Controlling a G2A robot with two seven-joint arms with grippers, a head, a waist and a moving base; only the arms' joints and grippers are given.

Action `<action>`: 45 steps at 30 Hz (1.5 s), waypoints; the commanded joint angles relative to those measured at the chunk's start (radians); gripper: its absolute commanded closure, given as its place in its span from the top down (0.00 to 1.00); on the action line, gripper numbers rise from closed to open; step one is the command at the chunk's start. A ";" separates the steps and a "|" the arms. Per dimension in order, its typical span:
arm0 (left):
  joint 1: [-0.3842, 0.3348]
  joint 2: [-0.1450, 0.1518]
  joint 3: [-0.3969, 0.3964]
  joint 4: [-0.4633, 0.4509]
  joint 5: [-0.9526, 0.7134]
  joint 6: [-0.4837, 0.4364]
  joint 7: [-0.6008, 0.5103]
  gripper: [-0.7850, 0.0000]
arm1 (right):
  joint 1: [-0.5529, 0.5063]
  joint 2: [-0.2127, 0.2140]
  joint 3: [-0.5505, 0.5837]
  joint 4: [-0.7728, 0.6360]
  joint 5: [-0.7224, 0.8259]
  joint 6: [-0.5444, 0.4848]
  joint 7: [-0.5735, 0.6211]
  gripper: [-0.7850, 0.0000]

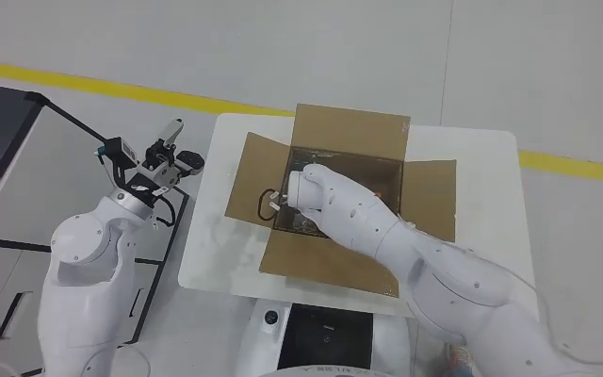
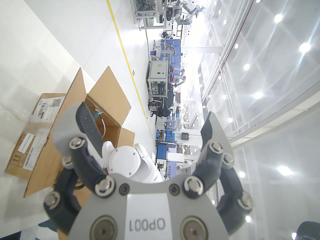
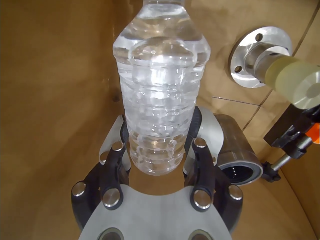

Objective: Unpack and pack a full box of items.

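Observation:
The open cardboard box (image 1: 350, 132) stands on the white table (image 1: 480, 155) with its flaps spread. My right arm (image 1: 334, 203) is down inside it. In the right wrist view my right gripper (image 3: 160, 126) is opening on a clear water bottle (image 3: 160, 81) with a white cap, around its lower body, brown box walls all around. My left gripper (image 2: 146, 112) is open and holds nothing. It is off the table's left side (image 1: 174, 141), pointing about level, past the box (image 2: 110, 93).
Inside the box beside the bottle lie a metal flanged shaft with a pale plastic end (image 3: 260, 56), a steel cylinder (image 3: 235, 151) and a black clamp with an orange part (image 3: 295, 131). A dark frame (image 1: 19, 122) stands left of the table.

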 commanded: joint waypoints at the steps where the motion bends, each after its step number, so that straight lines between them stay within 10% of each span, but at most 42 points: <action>1: 0.000 0.000 0.000 0.000 0.000 0.000 0.000 1.00 | -0.002 -0.008 0.002 0.018 -0.005 -0.011 0.001 0.66; 29: 0.000 0.000 0.000 0.000 0.000 0.000 0.000 1.00 | -0.034 -0.105 0.050 0.231 -0.060 -0.133 -0.041 0.69; 32: 0.000 0.000 0.000 0.000 0.000 0.000 0.000 1.00 | -0.037 -0.113 0.058 0.248 -0.063 -0.140 -0.048 0.44; 34: 0.000 0.000 0.000 0.000 0.000 0.000 0.000 1.00 | -0.037 -0.118 0.063 0.257 -0.064 -0.143 -0.054 0.00; 45: 0.000 0.000 0.000 0.000 0.000 0.000 0.000 1.00 | -0.037 -0.138 0.080 0.267 -0.101 -0.163 -0.078 0.00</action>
